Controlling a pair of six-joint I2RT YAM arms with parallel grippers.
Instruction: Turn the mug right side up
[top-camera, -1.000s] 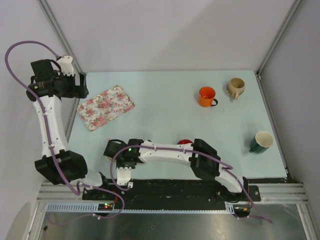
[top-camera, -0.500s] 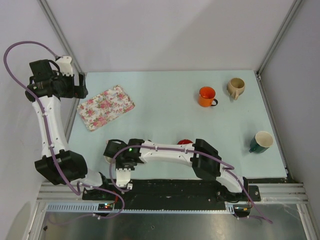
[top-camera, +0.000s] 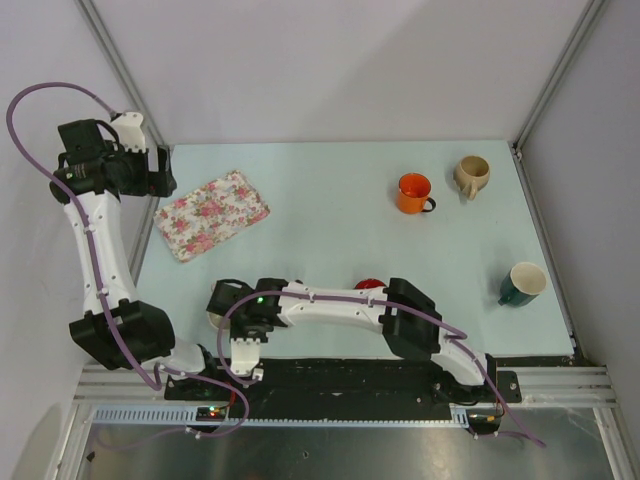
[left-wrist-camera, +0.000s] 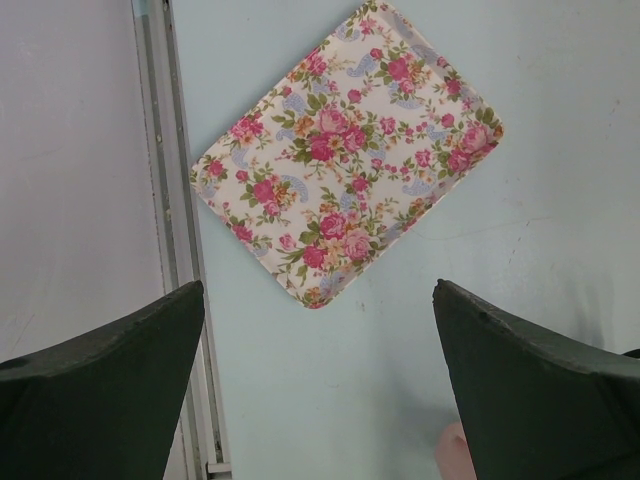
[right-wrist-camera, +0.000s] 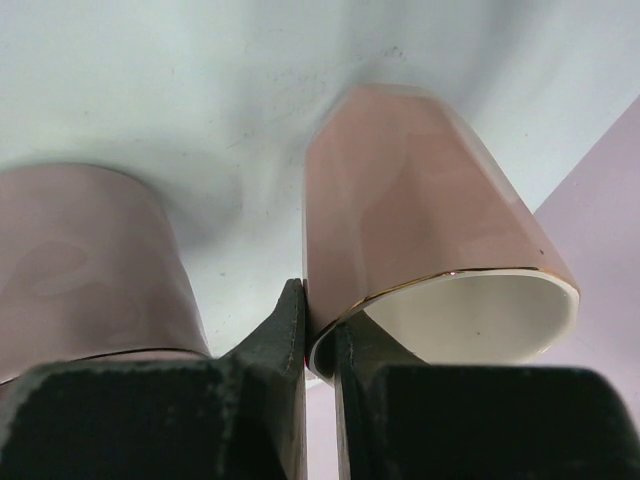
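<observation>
A pink mug with a gold rim (right-wrist-camera: 420, 230) fills the right wrist view, its opening facing the camera. My right gripper (right-wrist-camera: 318, 310) is shut on its rim, one finger outside the wall and one inside. In the top view this gripper (top-camera: 224, 306) is at the near left of the table and covers most of the mug (top-camera: 214, 321). A second pink rounded shape (right-wrist-camera: 80, 260) shows to the left; I cannot tell what it is. My left gripper (top-camera: 160, 172) is open and empty, held high over the table's far left edge (left-wrist-camera: 320, 400).
A floral tray (top-camera: 211, 213) lies at the far left, and also shows in the left wrist view (left-wrist-camera: 350, 150). An orange mug (top-camera: 412, 193) and a beige mug (top-camera: 471, 174) stand at the far right. A green mug (top-camera: 523, 283) stands near the right edge. Something red (top-camera: 368, 284) peeks from behind the right arm.
My right wrist has shifted very slightly toward the near edge with the mug. The left arm has hardly moved.
</observation>
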